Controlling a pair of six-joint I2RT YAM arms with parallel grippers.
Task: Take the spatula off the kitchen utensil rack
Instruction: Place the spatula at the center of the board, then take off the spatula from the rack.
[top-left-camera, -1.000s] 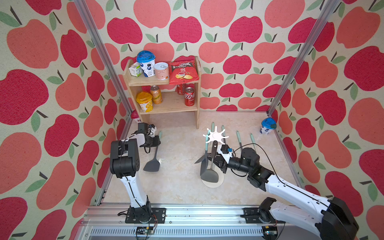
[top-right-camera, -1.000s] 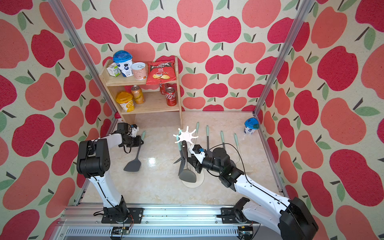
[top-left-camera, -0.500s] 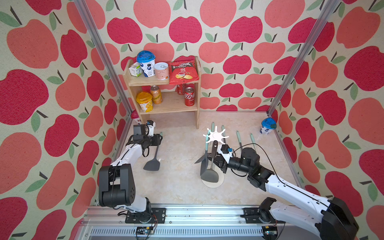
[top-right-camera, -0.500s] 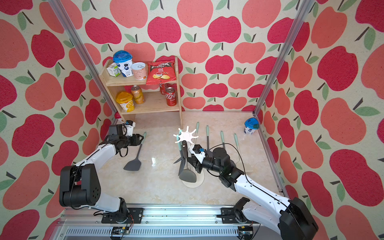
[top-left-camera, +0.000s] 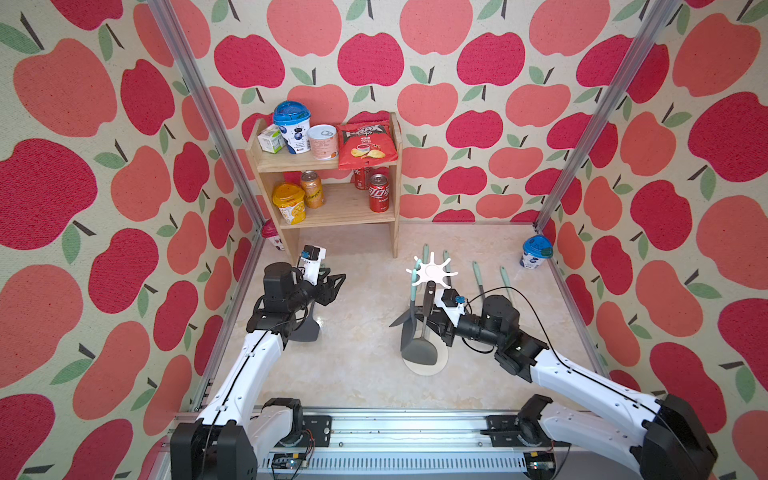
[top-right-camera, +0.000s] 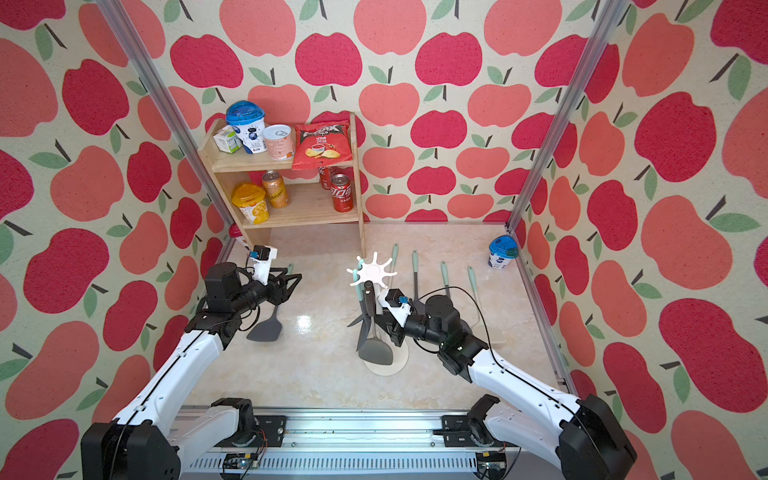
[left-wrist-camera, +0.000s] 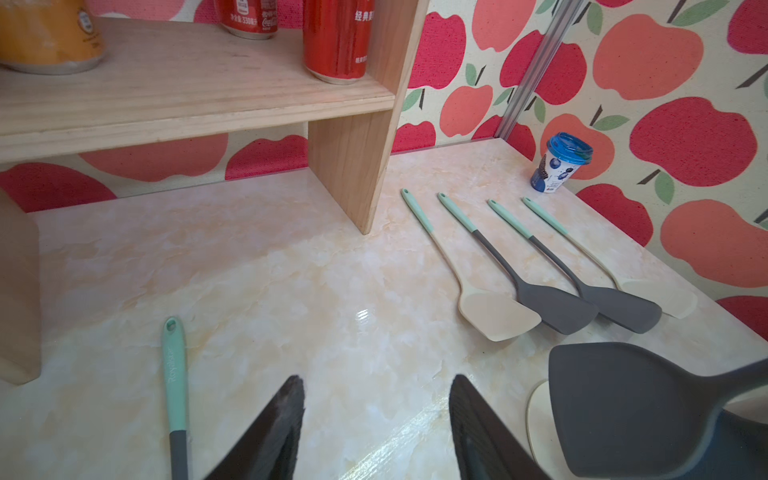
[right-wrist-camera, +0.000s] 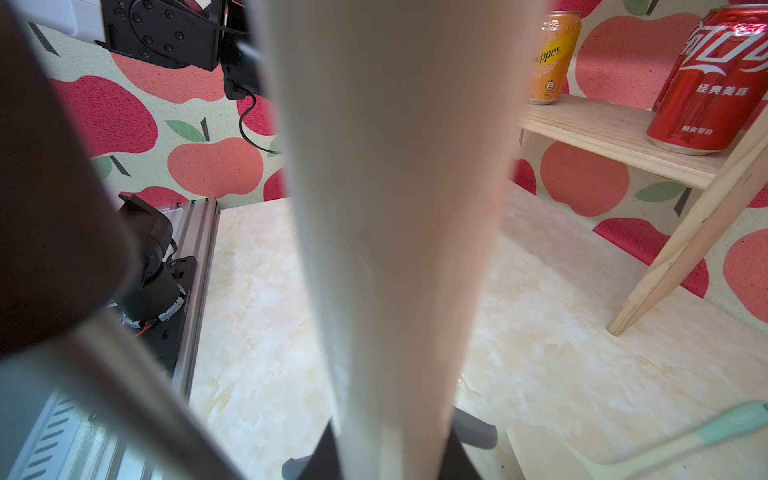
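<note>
One white star-topped rack (top-left-camera: 432, 272), grey spatulas (top-left-camera: 419, 350) hanging; right pincer (top-left-camera: 435, 322) pinching pole (right-wrist-camera: 395, 208), left pincer (left-wrist-camera: 376, 379) spread.

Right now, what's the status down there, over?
Left fingers open, clear of grey spatula lying on the table. Right fingers shut on utensil rack pole. Three grey utensils hang on it. Nothing blocking.

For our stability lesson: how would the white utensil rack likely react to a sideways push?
Probably tippy: the kitchen utensil rack is a thin pole on a flat base. The hanging utensils seem to load one side, likely adding lean. The right end effector clamping the pole should steady it.
</note>
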